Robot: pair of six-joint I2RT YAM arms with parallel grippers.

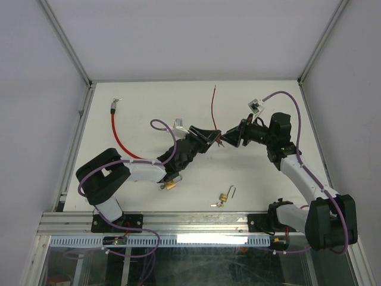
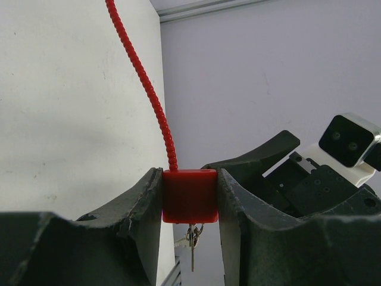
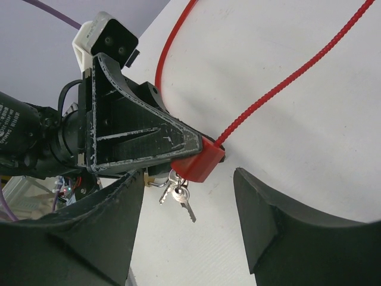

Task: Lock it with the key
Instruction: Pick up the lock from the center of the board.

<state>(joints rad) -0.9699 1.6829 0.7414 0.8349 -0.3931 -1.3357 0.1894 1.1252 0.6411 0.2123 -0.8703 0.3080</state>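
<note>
1. The lock body sat between the left tool's fingers, with keys hanging just below.
2. The right tool faced it, just beside.
3. The cable ran beyond both tools across the table.
4. A padlock lay nearer the arm bases.

White print on the left arm's black wrist housing is too blurred to read.
</note>
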